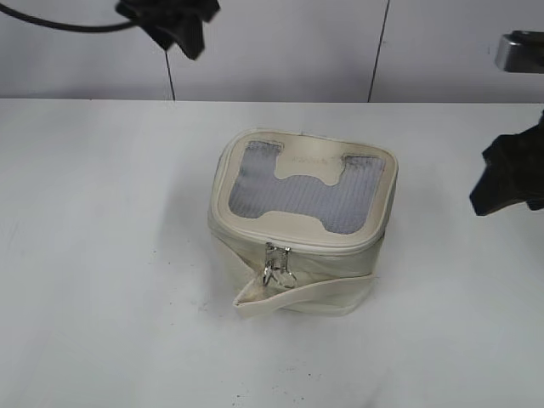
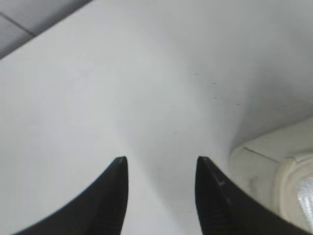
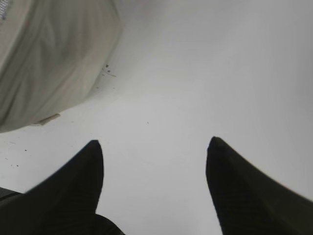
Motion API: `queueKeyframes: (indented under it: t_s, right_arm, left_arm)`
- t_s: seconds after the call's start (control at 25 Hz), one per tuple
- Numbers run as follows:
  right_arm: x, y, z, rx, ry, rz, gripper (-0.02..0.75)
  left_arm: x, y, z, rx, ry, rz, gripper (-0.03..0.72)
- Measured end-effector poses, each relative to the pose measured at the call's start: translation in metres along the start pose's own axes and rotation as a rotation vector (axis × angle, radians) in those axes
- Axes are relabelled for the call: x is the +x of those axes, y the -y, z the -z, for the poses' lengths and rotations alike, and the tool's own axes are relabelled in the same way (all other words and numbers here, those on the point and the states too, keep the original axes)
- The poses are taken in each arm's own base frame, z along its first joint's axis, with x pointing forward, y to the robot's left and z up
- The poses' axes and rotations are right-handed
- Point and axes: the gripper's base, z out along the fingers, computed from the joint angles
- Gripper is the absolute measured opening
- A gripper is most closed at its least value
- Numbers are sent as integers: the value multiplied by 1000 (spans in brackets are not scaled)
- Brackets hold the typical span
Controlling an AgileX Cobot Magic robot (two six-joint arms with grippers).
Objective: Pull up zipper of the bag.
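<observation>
The cream-white boxy bag (image 1: 297,255) stands mid-table with a grey ribbed H-shaped panel (image 1: 306,191) on top. The zipper (image 1: 255,228) runs round its top rim. Two silver sliders with ring pulls (image 1: 277,265) hang together at the front face. A loose cream strap band (image 1: 302,293) wraps the lower body. My left gripper (image 1: 174,21) hovers high at the back left, open and empty (image 2: 161,164); the bag's corner (image 2: 274,166) shows at the lower right of its view. My right gripper (image 1: 510,174) hangs to the right of the bag, open and empty (image 3: 154,147); the bag's side (image 3: 49,58) fills the upper left of its view.
The white table (image 1: 102,255) stretches around the bag on all sides. A pale wall with dark seams (image 1: 378,51) stands behind the table's far edge. A black cable (image 1: 59,24) runs to the left arm.
</observation>
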Motion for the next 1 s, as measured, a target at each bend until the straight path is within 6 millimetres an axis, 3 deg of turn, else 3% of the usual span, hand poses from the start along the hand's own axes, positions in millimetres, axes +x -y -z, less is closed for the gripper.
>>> queueKeyframes:
  t_s: [0.2,0.4,0.52,0.68,0.84,1.0]
  right_arm:
    - [12,12,24,68,-18,-37,514]
    - [32,10,57,100,27,-32,514]
    - [56,7,72,102,59,-27,514]
    - [94,4,85,103,127,-18,514]
    - [135,4,88,105,223,-9,514]
    - [170,4,85,109,310,12,514]
  left_arm:
    - [12,-37,69,-111,112,137,349]
    - [55,-44,137,-160,169,192,349]
    - [97,-34,161,-165,149,208,349]
    - [166,-13,179,-154,112,229,349]
    - [241,9,183,-150,99,235,349]
    - [317,31,186,-170,238,229,349]
